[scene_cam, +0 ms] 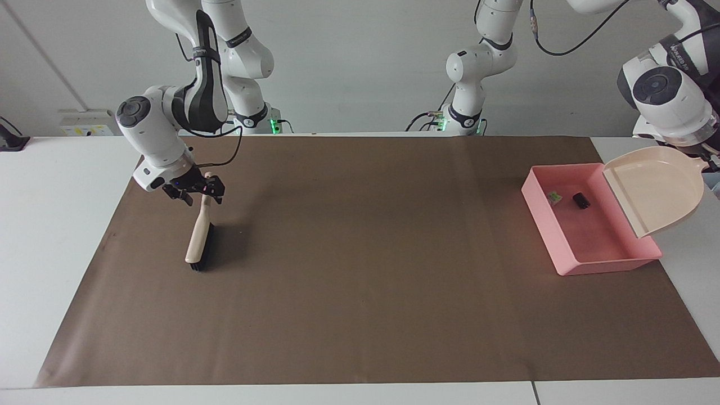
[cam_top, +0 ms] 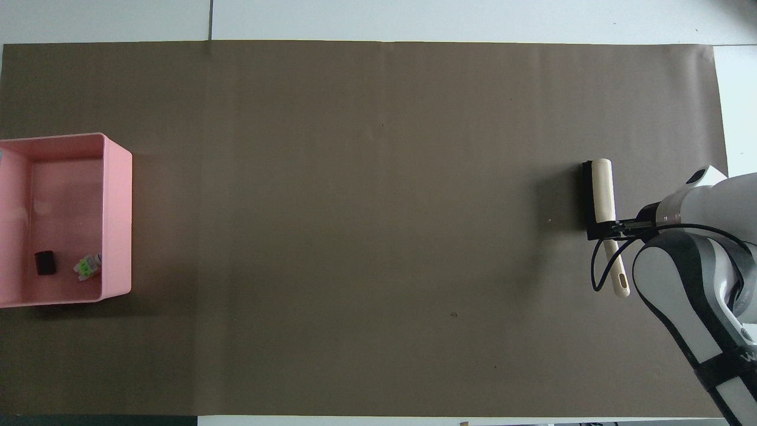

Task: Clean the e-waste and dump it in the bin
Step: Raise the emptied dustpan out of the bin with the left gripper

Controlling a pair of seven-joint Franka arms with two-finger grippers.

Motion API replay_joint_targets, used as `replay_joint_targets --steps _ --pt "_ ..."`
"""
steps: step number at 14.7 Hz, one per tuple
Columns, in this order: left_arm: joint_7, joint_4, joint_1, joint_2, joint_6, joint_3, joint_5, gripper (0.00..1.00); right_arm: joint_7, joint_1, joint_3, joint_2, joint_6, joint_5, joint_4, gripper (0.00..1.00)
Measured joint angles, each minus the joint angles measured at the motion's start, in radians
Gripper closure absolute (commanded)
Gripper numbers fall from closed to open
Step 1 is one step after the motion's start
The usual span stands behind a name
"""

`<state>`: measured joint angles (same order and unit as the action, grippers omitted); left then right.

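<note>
The e-waste lies in the pink bin [scene_cam: 543, 216]: a white-and-green part [scene_cam: 554, 196] and a small black cylinder [scene_cam: 581, 201]. Both also show in the overhead view, the part [cam_top: 87, 266] and the cylinder [cam_top: 45, 262], in the bin [cam_top: 117, 213]. My left gripper [scene_cam: 710, 163], at the picture's edge, is shut on the handle of the empty beige dustpan [scene_cam: 658, 191], held tilted over the bin's outer end. My right gripper [scene_cam: 199, 196] [cam_top: 615, 225] is open, its fingers on either side of the handle of a brush [scene_cam: 198, 239] [cam_top: 602, 189] that rests on the mat.
A brown mat [scene_cam: 365, 253] covers most of the white table. The bin stands at the left arm's end, the brush at the right arm's end.
</note>
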<state>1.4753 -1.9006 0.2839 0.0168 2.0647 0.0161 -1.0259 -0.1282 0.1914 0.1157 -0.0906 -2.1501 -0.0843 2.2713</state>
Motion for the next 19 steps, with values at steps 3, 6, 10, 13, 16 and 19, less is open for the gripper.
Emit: replay_joint_targets --steps 3,6,10,13,16,19 --pt "0.001 0.000 -0.002 0.011 -0.002 0.001 0.107 1.00 0.091 -0.056 0.002 -0.014 0.069 0.013 -0.109 0.01" --pt "0.057 0.015 -0.003 0.011 -0.015 0.008 0.252 0.99 0.135 -0.085 0.005 -0.015 0.113 0.079 -0.211 0.01" --pt "0.141 0.056 -0.043 0.013 -0.097 0.022 0.473 0.99 0.142 -0.095 0.005 0.005 0.279 0.107 -0.422 0.01" --pt "0.140 0.052 -0.141 0.014 -0.156 0.031 0.565 0.99 0.187 -0.087 -0.004 0.039 0.437 0.131 -0.595 0.01" --pt "0.110 0.009 -0.244 0.022 -0.176 0.036 0.626 1.00 0.218 -0.070 -0.014 0.070 0.571 0.135 -0.724 0.01" --pt "-0.027 -0.072 -0.351 0.024 -0.177 0.038 0.655 1.00 0.269 -0.125 -0.100 0.087 0.588 0.135 -0.731 0.01"
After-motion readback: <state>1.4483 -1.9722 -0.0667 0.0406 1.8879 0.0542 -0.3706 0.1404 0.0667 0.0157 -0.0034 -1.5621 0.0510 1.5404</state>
